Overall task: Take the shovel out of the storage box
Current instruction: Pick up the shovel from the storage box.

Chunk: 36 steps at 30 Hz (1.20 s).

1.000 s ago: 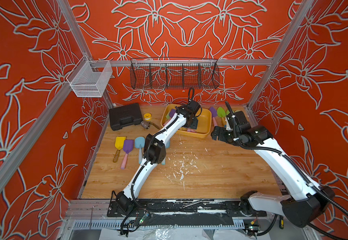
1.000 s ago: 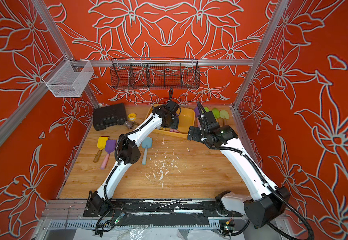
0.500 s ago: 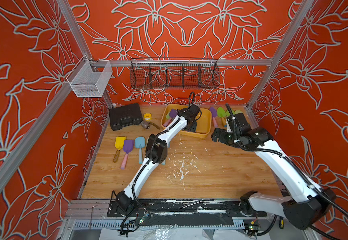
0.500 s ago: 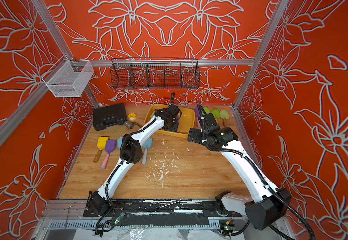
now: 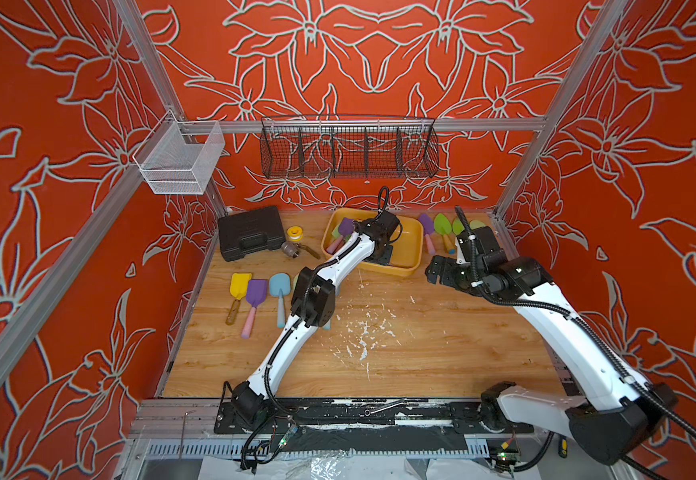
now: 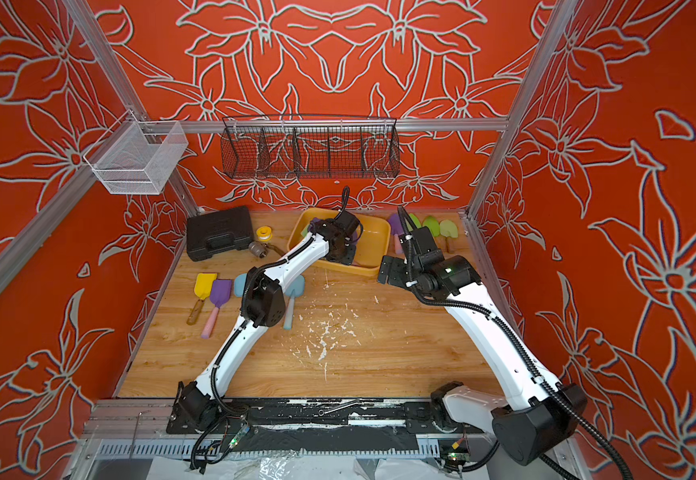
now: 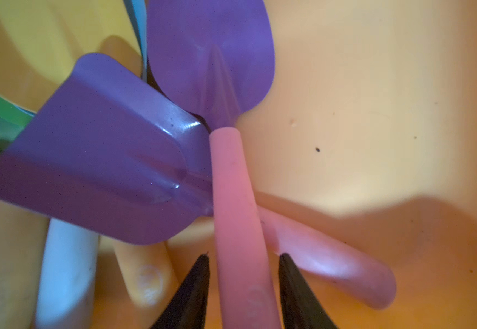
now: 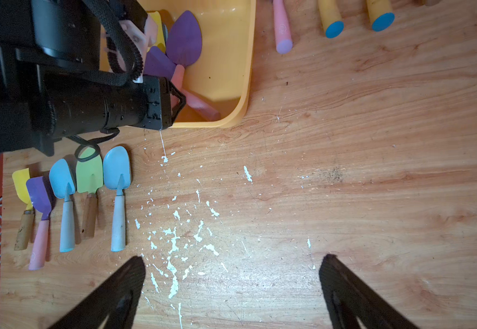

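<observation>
**Left tool straddling a pink handle, shovel not yet out of the box**

The storage box (image 5: 409, 243) is sitting at 12 o'clock on the surface (image 5: 421, 353), and the left arm is reaching down into it. In the left wrist view the left tool (image 7: 241, 256) is straddling the pink handle of a purple shovel (image 7: 230, 171). Its jaws are standing apart with a thin gap showing on each side, so nothing is being clamped as far as that view shows. This shovel is lying inside the box, its handle crossing over the pink handle of a second purple shovel (image 7: 97, 148), with yellow and pale handles crowding beside them.

The right tool (image 8: 231, 262) is hovering wide apart and empty above the surface, near 1 o'clock just beside the box.

A row of five shovels (image 8: 89, 171) is lying at 9 o'clock, and a further group of shovels (image 5: 442, 226) is lying at 1 o'clock, so the emptying appears to be well along. The clamping, the lift clear of the crossed neighbour and the setting down are all yet to come, and several shovels are waiting in the box.

A small round embossed mark is showing on the pink handle near the tool, and a similar one on a yellow handle (image 7: 146, 280). Both are too blurred to read. No brand or label is legible anywhere else, the black case (image 5: 250, 232) at 11 o'clock included.
</observation>
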Tool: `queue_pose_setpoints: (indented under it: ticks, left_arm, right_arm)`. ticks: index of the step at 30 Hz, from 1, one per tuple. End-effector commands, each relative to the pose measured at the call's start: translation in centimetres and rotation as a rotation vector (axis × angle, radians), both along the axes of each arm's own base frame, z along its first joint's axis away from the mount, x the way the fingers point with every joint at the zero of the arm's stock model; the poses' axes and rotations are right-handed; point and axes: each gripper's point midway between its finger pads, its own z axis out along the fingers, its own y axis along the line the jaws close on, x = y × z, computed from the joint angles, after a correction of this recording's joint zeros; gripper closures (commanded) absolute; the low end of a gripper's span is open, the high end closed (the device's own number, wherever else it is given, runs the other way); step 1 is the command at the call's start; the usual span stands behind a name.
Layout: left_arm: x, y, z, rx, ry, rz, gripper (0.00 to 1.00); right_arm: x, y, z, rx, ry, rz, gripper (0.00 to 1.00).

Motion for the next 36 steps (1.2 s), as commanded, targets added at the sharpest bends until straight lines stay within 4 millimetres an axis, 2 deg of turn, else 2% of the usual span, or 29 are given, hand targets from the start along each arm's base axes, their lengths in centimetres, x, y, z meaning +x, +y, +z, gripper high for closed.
queue_pose_setpoints:
  ticks: [1, 5, 11, 17, 19, 24, 29, 33, 36]
  left_arm:
    - [-0.4, 0.9, -0.2, 0.027, 0.023, 0.004, 0.63]
    - [-0.1, 1.0, 1.5, 0.014, -0.008, 0.012, 0.72]
    - [0.0, 1.0, 5.8, -0.032, -0.069, 0.023, 0.88]
    - [-1.2, 1.2, 9.4, -0.093, -0.081, 0.056, 0.99]
    - [-2.0, 1.5, 10.6, -0.107, -0.074, 0.071, 1.0]
    - [-5.5, 2.1, 12.9, -0.202, 0.004, 0.134, 1.0]
    - [-11.0, 3.2, 14.7, -0.291, 0.121, 0.208, 1.0]
    - [-15.6, 4.4, 14.7, -0.324, 0.181, 0.256, 1.0]
    - [-19.0, 5.1, 13.8, -0.358, 0.23, 0.31, 1.0]
  right_arm:
    - [-0.3, -0.7, 0.3, -0.016, -0.007, -0.018, 0.02]
    - [-0.2, -1.0, 0.8, -0.023, -0.02, -0.024, 0.02]
    - [-0.1, -1.5, 1.0, -0.033, -0.035, -0.032, 0.02]
    - [0.2, -1.6, 1.1, -0.032, -0.048, -0.039, 0.02]
    - [0.4, -1.7, 1.4, -0.032, -0.057, -0.04, 0.02]
    - [0.6, -2.2, 1.9, -0.034, -0.079, -0.05, 0.02]
    - [1.3, -2.1, 2.5, 0.0, -0.104, -0.046, 0.02]
    - [1.7, -2.0, 2.6, 0.004, -0.107, -0.033, 0.02]
    - [2.0, -1.9, 2.7, 0.014, -0.113, -0.023, 0.02]
